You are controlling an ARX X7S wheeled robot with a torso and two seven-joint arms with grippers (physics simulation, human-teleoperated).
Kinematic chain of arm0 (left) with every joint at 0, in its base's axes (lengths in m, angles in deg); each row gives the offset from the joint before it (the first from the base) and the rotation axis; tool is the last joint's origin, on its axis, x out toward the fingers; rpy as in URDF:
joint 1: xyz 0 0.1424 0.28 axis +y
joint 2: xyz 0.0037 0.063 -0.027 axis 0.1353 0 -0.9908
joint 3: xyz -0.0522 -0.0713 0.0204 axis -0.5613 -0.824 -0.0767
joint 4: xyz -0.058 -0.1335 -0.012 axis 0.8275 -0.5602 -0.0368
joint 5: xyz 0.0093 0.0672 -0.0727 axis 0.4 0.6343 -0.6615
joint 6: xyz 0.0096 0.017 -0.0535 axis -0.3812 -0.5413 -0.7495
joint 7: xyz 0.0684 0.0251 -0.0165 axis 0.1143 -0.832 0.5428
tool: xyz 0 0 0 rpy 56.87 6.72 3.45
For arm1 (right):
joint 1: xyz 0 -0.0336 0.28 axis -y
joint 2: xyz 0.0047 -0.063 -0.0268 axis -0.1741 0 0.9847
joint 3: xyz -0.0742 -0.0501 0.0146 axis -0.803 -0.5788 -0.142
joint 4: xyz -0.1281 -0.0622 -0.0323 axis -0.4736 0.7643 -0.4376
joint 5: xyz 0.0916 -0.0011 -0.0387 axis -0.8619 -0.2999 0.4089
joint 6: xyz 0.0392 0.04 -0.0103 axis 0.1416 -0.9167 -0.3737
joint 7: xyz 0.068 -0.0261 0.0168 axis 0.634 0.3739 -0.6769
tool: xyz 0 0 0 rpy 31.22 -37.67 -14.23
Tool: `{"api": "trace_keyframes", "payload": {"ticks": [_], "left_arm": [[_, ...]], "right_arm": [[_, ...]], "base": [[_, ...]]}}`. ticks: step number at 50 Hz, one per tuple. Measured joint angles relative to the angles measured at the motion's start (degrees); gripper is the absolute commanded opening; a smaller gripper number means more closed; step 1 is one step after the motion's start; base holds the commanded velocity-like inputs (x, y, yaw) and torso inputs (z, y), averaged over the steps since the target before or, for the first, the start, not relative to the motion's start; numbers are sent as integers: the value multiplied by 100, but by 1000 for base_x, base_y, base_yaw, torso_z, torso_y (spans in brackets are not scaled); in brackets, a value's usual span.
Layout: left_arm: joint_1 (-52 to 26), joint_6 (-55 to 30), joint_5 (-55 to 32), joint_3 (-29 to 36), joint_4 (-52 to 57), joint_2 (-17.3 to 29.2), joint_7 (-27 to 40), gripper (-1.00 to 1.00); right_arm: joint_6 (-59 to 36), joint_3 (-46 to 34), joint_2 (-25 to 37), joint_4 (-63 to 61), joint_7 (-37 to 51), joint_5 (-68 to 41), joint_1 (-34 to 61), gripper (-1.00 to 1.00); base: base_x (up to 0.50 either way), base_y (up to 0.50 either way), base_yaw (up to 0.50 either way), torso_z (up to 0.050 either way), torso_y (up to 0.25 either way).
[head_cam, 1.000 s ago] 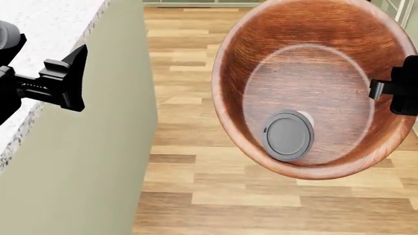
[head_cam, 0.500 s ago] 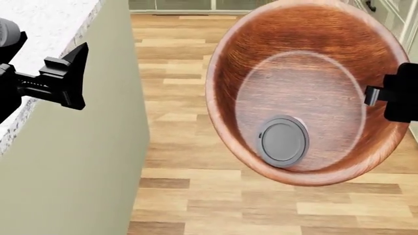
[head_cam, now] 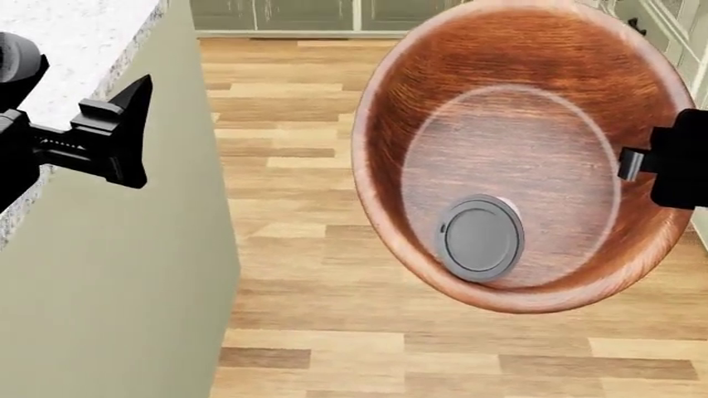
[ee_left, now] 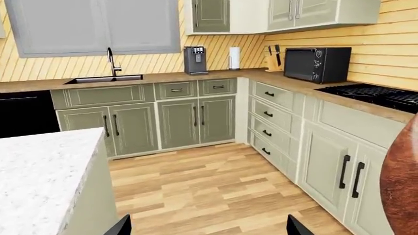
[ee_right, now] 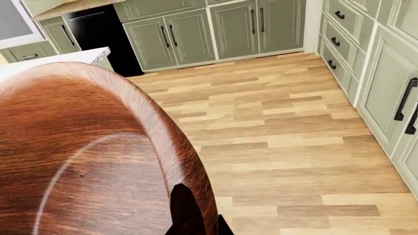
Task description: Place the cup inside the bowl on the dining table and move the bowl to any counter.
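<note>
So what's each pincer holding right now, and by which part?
The right pincer grips the bowl by its rim, cup inside. The left pincer is open and holds nothing.

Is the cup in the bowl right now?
Yes. In the head view the cup, seen lid-up, sits on the bowl's floor near its lower wall, while the bowl is carried above the floor.

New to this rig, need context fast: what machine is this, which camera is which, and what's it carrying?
It's a simulated two-armed wheeled robot. The head camera looks down over both arms; the other two pictures come from cameras near each gripper. The right gripper holds the wooden bowl by its rim, above the floor. The cup sits inside, dark lid showing. The left gripper is open and empty beside the white dining table. The left wrist view shows the counter ahead with its sink.
</note>
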Motion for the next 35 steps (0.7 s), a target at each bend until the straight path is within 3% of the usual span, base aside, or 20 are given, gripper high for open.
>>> {"api": "trace_keyframes", "payload": {"ticks": [35], "left_arm": [[21, 100, 69, 51, -105, -17, -22, 100]], "right_arm": [[66, -54, -54, 65, -92, 92, -29, -100]], "base": [[500, -51, 0, 0, 1]]}}
